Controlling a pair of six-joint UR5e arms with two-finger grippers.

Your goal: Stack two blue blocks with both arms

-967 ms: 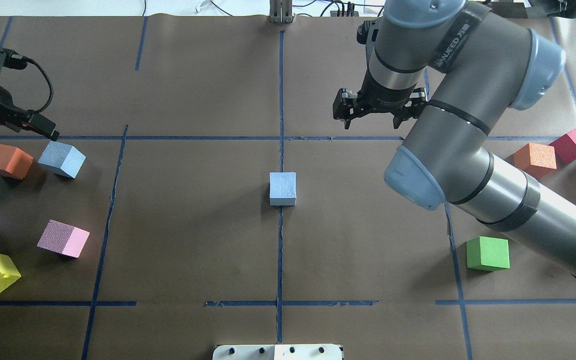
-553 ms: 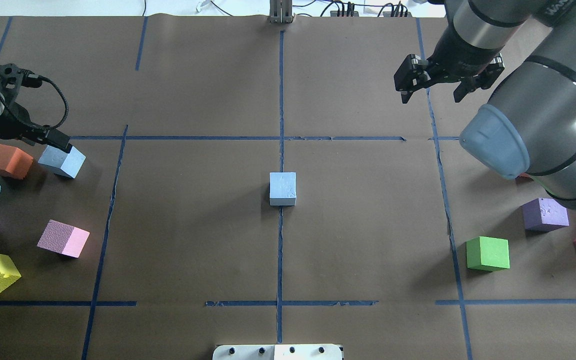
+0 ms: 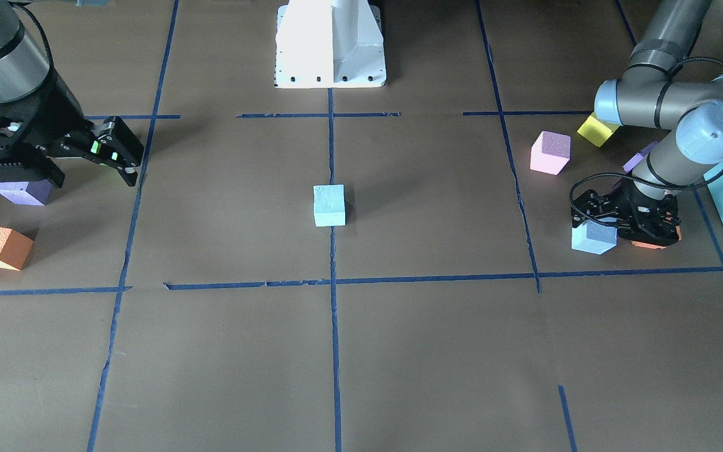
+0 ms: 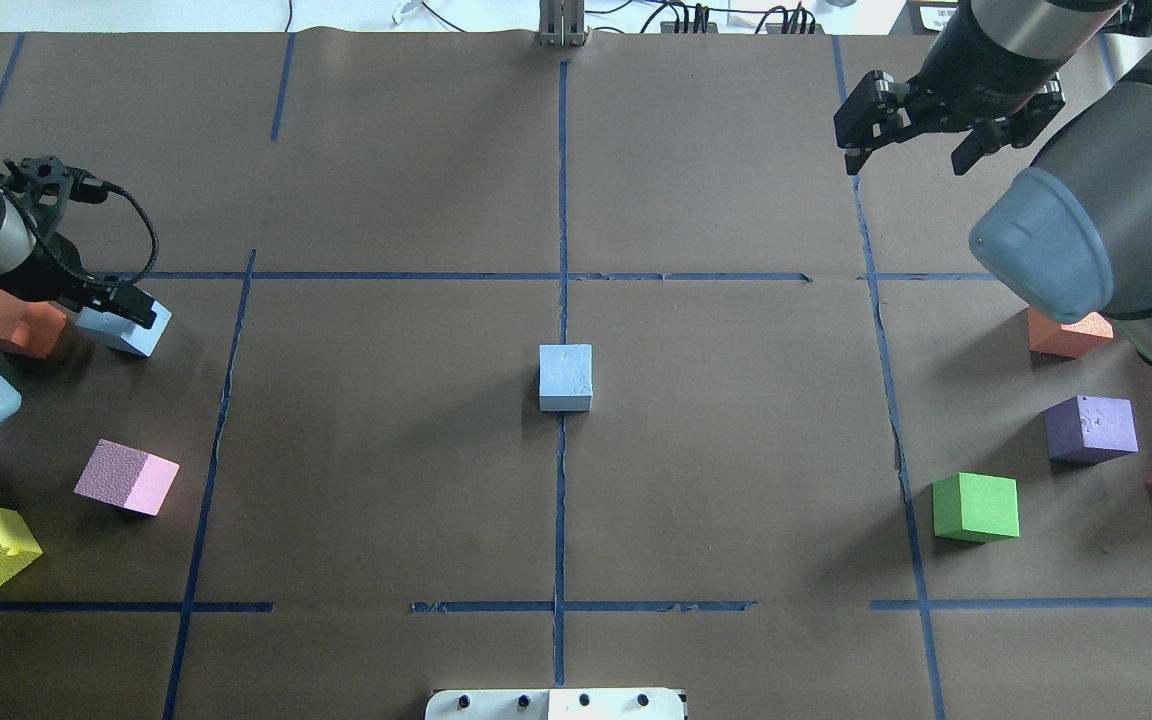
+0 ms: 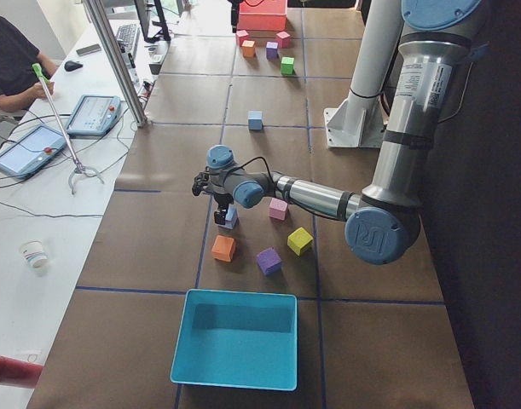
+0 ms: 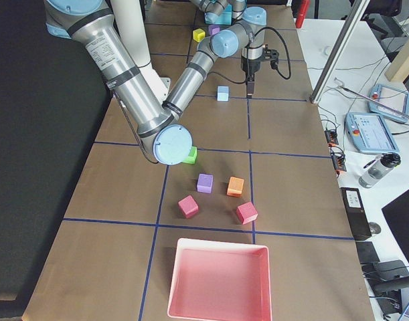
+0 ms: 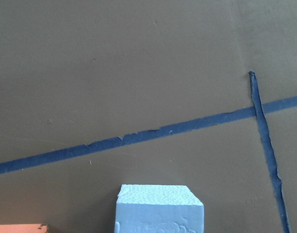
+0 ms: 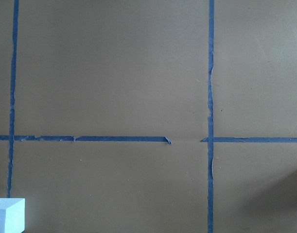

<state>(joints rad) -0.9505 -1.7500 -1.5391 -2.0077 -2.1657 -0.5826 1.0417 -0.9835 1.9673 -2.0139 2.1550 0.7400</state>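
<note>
Nothing stacked yet. Centre block point(image 4: 565, 376) sits alone mid-table. Second block point(image 4: 132, 334) is by the left edge with the left gripper point(image 4: 128, 308) low over it; its fingers are open and haven't clamped. Right gripper point(image 4: 911, 163) is spread and empty, towards the far right corner. Front view shows how low the left gripper is; its wrist view shows the block's top and a side, part of an orange block, and the taped table.

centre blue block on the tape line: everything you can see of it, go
The centre blue block is a pale sky-blue foam cube, grainy, with faint scuffs on its top face. It sits flat on the brown paper, straddling the blue tape line, edges roughly square to it. Nothing is stacked on it; only paper and tape touch it.
</note>
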